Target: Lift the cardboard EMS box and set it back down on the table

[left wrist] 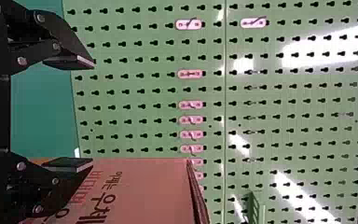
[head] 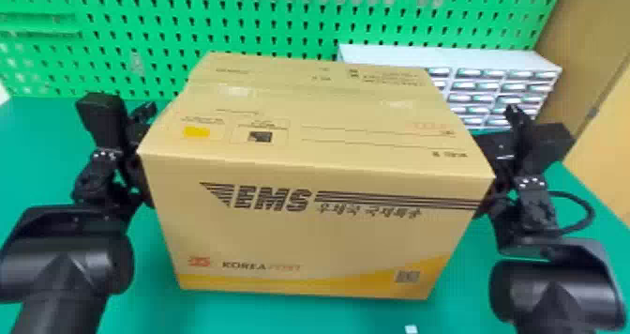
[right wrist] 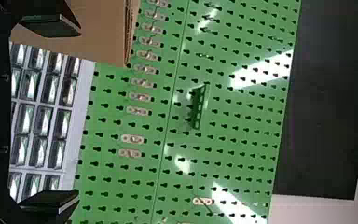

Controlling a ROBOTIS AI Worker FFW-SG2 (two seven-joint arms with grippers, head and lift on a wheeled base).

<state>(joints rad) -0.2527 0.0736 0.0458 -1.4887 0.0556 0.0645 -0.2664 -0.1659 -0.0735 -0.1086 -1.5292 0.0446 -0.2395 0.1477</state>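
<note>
The EMS box [head: 318, 239] partly hides the drawer cabinet [head: 450, 58].

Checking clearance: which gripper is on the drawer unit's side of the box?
The right gripper, right of the box, with the drawer unit behind it; the left gripper is at the opposite side.

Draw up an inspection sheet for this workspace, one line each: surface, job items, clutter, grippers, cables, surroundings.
Surface: green table, visible on both sides of the box.
Job items: cardboard EMS box, top closed, between the two arms; raised or resting, cannot tell.
Clutter: small pale piece on the table, nearer the robot than the box.
Grippers: left gripper and right gripper both have their fingers apart, one at each side of the box.
Cables: black cable looping out beside the right arm.
Surroundings: green pegboard behind; drawer cabinet behind the box, to the right.
</note>
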